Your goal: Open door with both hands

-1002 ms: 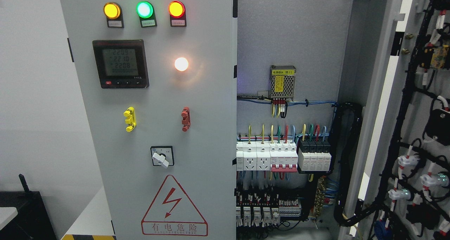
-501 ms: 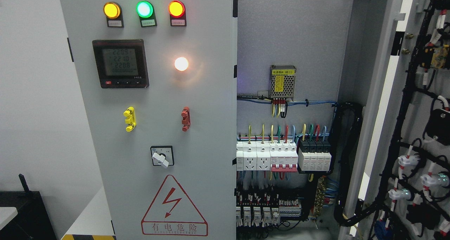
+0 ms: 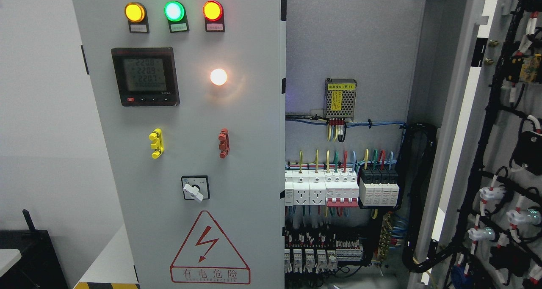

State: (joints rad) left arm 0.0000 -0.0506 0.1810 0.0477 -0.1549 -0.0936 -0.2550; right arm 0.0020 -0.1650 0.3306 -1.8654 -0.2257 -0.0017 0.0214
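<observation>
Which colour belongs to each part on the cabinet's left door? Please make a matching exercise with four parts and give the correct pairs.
Parts:
1. Middle lamp of the top row
2. Single round lamp beside the meter
3. Handle below that single lamp
4. Handle under the meter

Colours:
A. red
B. yellow
C. green
D. white

Pairs: 1-C, 2-D, 3-A, 4-B

Right door (image 3: 499, 153) swung wide open, wiring inside; left door (image 3: 186, 153) apparently shut.
</observation>
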